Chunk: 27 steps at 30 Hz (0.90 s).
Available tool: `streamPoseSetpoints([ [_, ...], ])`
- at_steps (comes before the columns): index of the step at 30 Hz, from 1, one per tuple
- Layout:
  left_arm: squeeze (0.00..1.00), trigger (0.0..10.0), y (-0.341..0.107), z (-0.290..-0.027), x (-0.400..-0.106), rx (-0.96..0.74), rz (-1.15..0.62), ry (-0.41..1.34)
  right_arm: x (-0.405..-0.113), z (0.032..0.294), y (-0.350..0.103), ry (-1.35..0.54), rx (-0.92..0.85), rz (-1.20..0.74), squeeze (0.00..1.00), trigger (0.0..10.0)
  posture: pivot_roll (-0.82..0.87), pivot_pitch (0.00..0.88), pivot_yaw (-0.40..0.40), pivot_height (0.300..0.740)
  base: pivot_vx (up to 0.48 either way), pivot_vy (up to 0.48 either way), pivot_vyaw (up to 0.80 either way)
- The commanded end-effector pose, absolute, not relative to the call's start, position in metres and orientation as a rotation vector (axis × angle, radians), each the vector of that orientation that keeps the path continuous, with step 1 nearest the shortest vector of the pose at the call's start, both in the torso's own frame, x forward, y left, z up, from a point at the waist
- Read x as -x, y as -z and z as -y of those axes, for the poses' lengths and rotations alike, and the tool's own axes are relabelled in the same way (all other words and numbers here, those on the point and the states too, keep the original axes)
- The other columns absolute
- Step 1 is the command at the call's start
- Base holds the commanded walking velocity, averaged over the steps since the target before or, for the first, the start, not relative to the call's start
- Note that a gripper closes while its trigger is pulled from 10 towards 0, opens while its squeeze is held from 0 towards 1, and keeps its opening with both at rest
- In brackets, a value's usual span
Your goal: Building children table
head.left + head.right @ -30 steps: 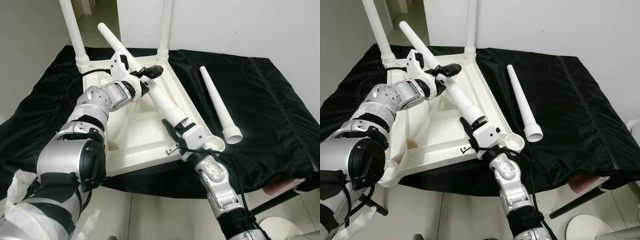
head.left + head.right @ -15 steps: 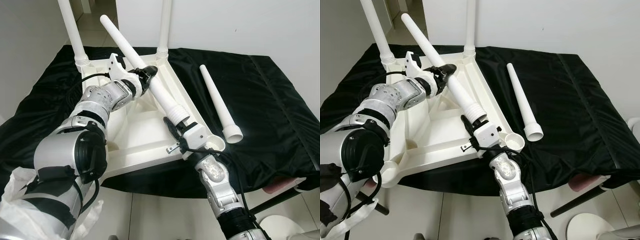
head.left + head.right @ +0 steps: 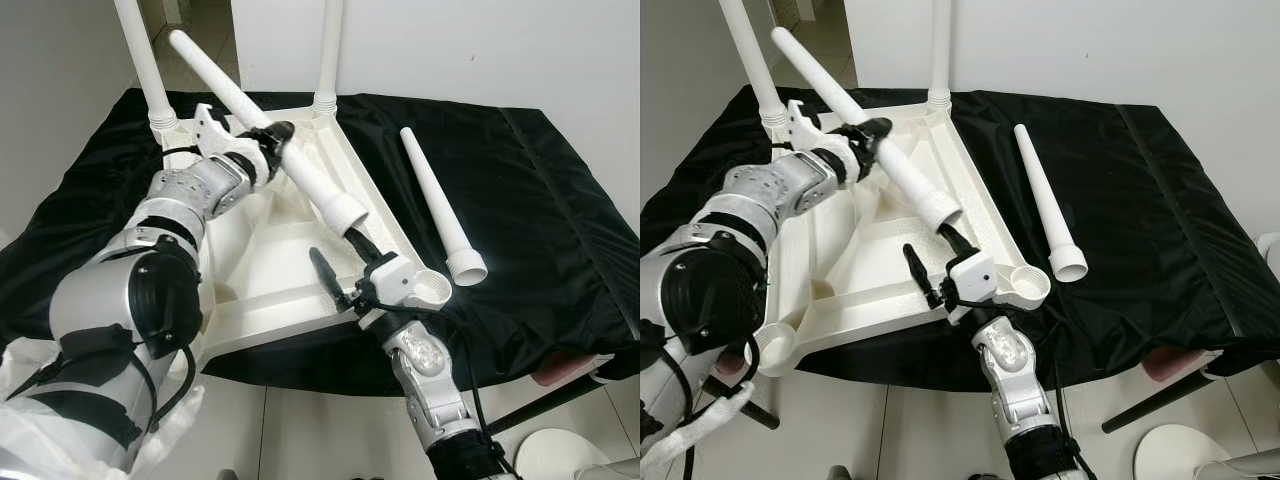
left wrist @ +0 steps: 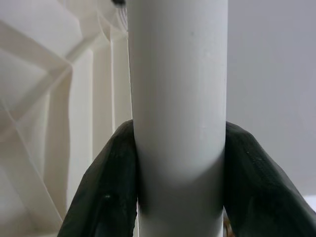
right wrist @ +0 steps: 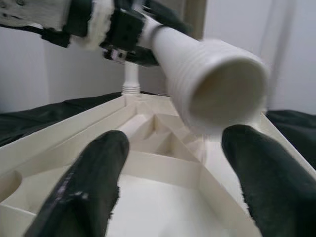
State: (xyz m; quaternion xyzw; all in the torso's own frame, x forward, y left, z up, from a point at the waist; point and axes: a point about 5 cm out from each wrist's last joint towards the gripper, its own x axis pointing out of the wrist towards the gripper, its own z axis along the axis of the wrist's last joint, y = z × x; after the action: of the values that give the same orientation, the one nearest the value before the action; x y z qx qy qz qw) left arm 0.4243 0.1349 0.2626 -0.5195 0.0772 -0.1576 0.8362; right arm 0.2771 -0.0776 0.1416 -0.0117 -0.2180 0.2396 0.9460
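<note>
An upturned white children's table top (image 3: 280, 270) lies on a black cloth. Two white legs (image 3: 141, 62) stand upright in its far corners. My left gripper (image 3: 268, 140) is shut on a third white leg (image 3: 300, 172) and holds it slanting above the top, its ribbed end (image 5: 217, 84) hanging free. In the left wrist view both black fingers (image 4: 103, 192) press the leg (image 4: 177, 98). Just below that end my right gripper (image 3: 345, 258) stands open, its fingers (image 5: 94, 182) apart and touching nothing. The near right corner socket (image 3: 430, 288) sits beside it. A fourth leg (image 3: 440, 205) lies loose on the cloth.
The black cloth (image 3: 540, 200) covers a low surface that ends at a tiled floor (image 3: 300, 430) in front. White walls (image 3: 480, 50) rise behind and to the left. A round white object (image 3: 560, 455) and a dark rod (image 3: 540, 405) lie at the lower right.
My right gripper has let go of the leg's ribbed end and opened. The left gripper has swung the leg up and to the left, away from the right gripper.
</note>
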Motion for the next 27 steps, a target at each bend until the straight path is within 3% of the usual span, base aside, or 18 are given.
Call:
streamPoseSetpoints([
  [1, 0.00, 10.0, -0.269, -0.141, -0.425, 1.108, -0.126, 0.327, -0.275, 0.082, -0.140, -0.446, 0.022, 0.447, 0.76, 10.0, -0.03, 0.042, 0.026, 0.740, 0.000, 0.000, 0.00],
  [2, 0.00, 10.0, -0.269, -0.145, -0.425, 1.098, -0.118, 0.319, -0.274, 0.083, -0.139, -0.431, 0.014, 0.440, 0.00, 10.0, -0.03, 0.042, 0.027, 0.740, 0.000, 0.000, 0.00],
  [5, 0.00, 10.0, -0.269, -0.149, -0.425, 1.085, -0.111, 0.311, -0.273, 0.085, -0.138, -0.418, 0.002, 0.432, 0.00, 10.0, -0.03, 0.040, 0.027, 0.740, 0.000, 0.000, 0.00],
  [7, 0.00, 10.0, -0.272, -0.151, -0.425, 0.963, -0.065, 0.340, -0.275, 0.091, -0.141, -0.370, -0.066, 0.402, 0.00, 10.0, -0.02, 0.039, 0.026, 0.740, 0.000, 0.000, 0.00],
  [17, 0.00, 10.0, -0.292, -0.147, -0.424, 0.827, 0.075, 0.425, -0.290, 0.107, -0.151, -0.331, 0.016, 0.276, 0.00, 10.0, -0.02, 0.032, 0.022, 0.740, 0.000, 0.000, 0.00],
  [19, 0.00, 10.0, -0.302, -0.142, -0.423, 0.735, 0.164, 0.453, -0.297, 0.112, -0.156, -0.358, 0.107, 0.219, 0.00, 10.0, -0.02, 0.032, 0.016, 0.740, 0.000, 0.000, 0.00],
  [27, 0.00, 10.0, -0.298, -0.118, -0.416, 0.544, 0.234, 0.532, -0.301, 0.116, -0.178, -0.430, 0.098, 0.224, 0.00, 10.0, -0.01, 0.021, -0.002, 0.740, 0.000, 0.000, 0.00],
])
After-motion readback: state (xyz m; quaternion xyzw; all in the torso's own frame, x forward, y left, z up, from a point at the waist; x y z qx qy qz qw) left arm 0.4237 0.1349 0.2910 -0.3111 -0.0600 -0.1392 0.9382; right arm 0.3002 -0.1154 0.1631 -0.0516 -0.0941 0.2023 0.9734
